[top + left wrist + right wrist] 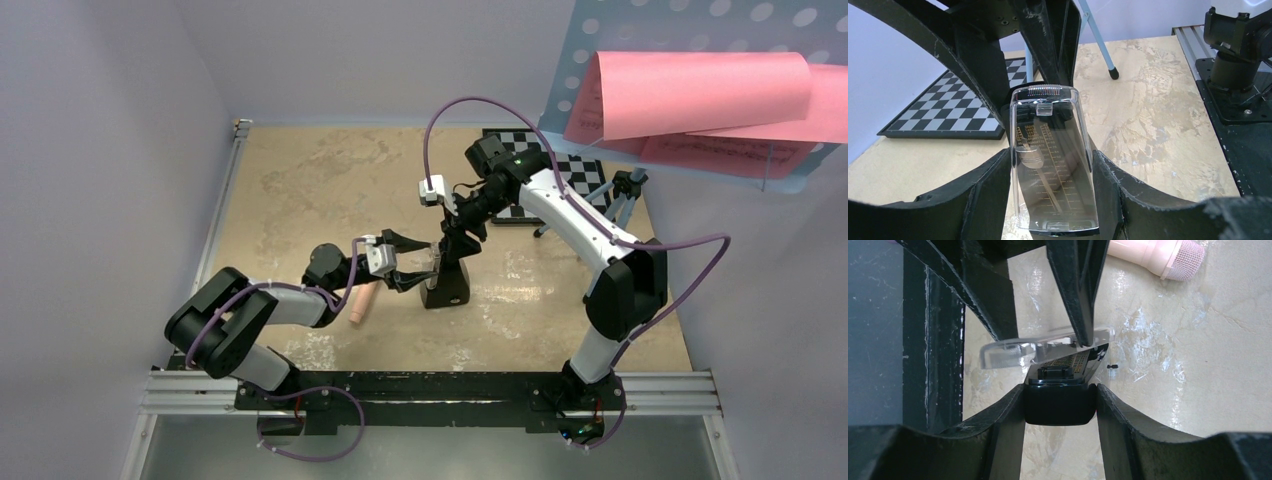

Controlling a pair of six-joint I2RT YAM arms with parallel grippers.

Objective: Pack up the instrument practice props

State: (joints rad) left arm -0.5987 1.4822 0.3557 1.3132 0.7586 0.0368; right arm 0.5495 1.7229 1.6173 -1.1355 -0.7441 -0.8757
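The black pyramid metronome (446,286) stands mid-table. My right gripper (455,250) is shut on its black body (1060,410) from above. My left gripper (415,272) is shut on its clear front cover (1053,150), which in the right wrist view (1013,351) sits tilted off the body. The peach-pink microphone (362,303) lies on the table just left of the metronome, under my left arm; its end shows in the right wrist view (1158,255). The light-blue music stand (580,60) holds the pink pages (700,95) at the top right, on its tripod (620,195).
A black-and-white chessboard (570,175) lies at the back right behind the right arm; it also shows in the left wrist view (948,112). A stand leg (1098,45) rests on the tan tabletop (300,190). The black base rail (420,390) runs along the near edge.
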